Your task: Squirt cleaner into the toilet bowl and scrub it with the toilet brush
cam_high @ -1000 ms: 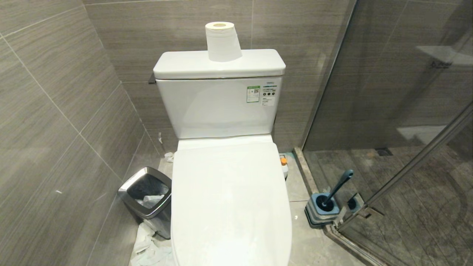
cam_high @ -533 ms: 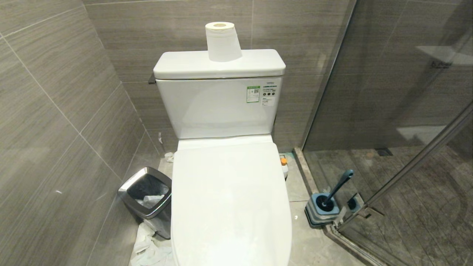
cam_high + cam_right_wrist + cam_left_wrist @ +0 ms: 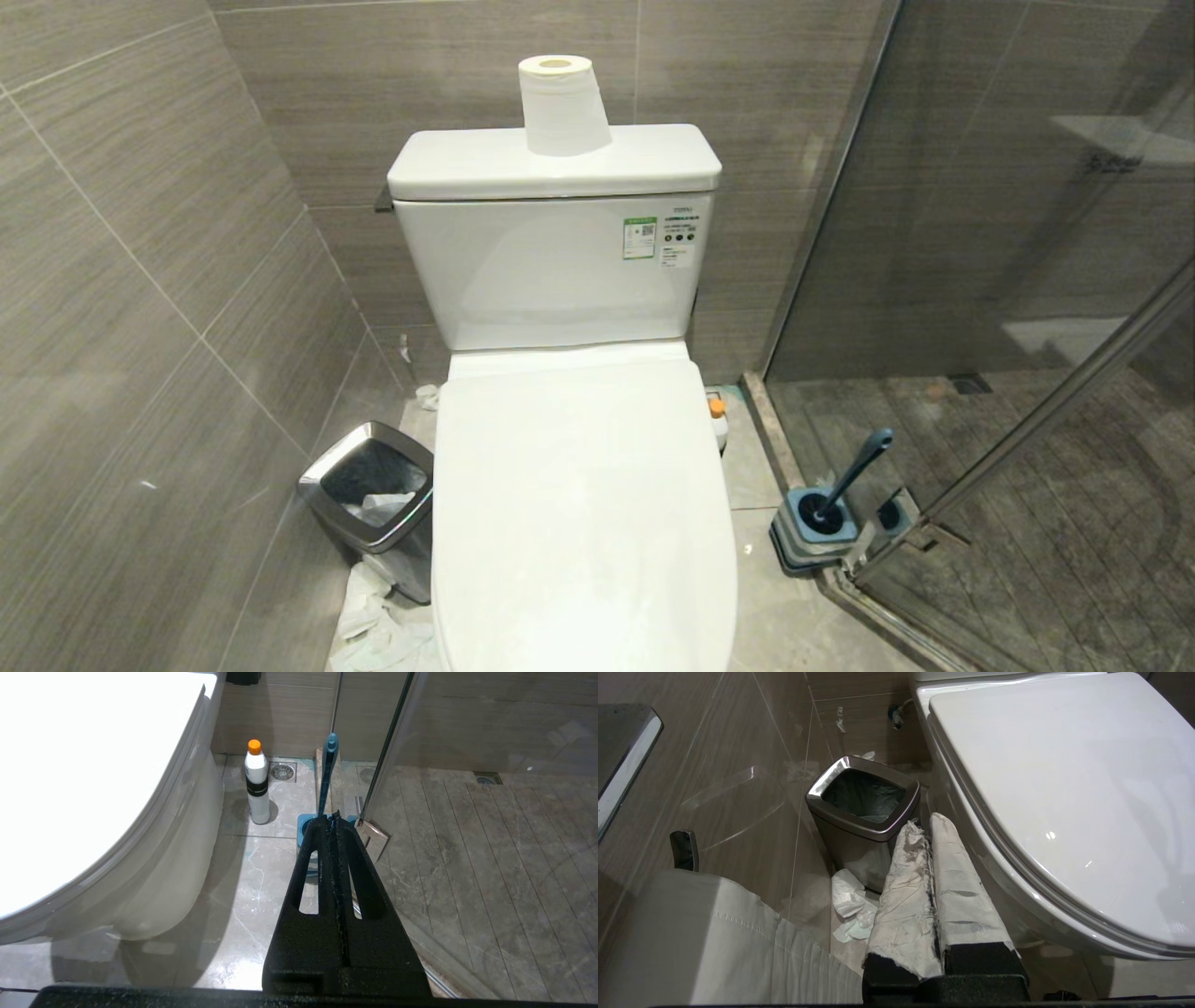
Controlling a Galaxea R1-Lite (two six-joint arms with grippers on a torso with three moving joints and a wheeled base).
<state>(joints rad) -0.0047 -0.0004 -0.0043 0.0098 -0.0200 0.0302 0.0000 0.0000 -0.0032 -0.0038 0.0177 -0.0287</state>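
The left gripper (image 3: 930,823), its wrapped fingers pressed together on nothing, hangs low between the steel-rimmed waste bin (image 3: 864,807) just ahead on its outer side and the toilet bowl (image 3: 1064,788) close on its inner side; crumpled tissue (image 3: 850,905) litters the floor beneath, and the tiled wall leaves little room beyond the bin. The bowl is glossy white, its lid down. The right gripper (image 3: 332,819), black fingers also together and empty, hangs over open floor on the bowl's other side. Straight ahead of it the toilet brush (image 3: 327,774) stands in its blue holder (image 3: 306,823) against the glass shower door edge; the cleaner (image 3: 257,784), white with an orange cap, stands upright ahead toward the bowl. Nothing in the head view has shifted from the earlier frames.
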